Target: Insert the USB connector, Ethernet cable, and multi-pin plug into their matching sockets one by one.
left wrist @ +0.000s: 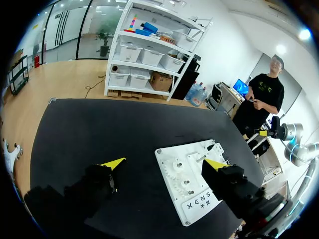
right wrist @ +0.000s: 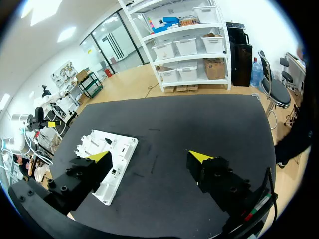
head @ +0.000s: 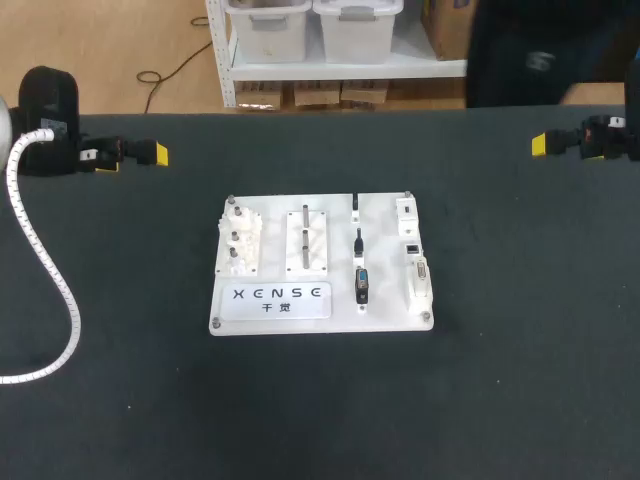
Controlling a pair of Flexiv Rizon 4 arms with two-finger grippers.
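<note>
Jaws on both arms stand wide apart and clamp nothing: the left gripper [left wrist: 163,163] and the right gripper [right wrist: 149,156] each show two yellow tips with only the scene far ahead between them.

Working outward from the near edge in the head view, we first meet a white ribbed hose [head: 40,250] curling up the left side of the frame over the dark table [head: 520,380]. Past it, at the centre of the frame, the white board [head: 388,275] lies flat and square to us. Its left half carries a gear block [head: 240,240] and a peg block [head: 307,240], which we judge to be no part of this job.

Right of centre, three dark plugs lie in a column. The multi-pin plug [head: 361,285] is nearest, what we take for the Ethernet cable [head: 357,241] is behind it, and the slim USB connector [head: 355,207] is farthest. Each seems parked level with its mate so that a short sideways carry would do. The sockets [head: 413,245] run down the board's right edge, just beside the plugs but apart from them. None looks seated yet.

Farthest off, the left gripper [head: 135,155] sits at the upper left of the frame and the right gripper [head: 575,140] at the upper right. Both are well apart from the board, likely held wide so the overhead camera sees it unobstructed.
</note>
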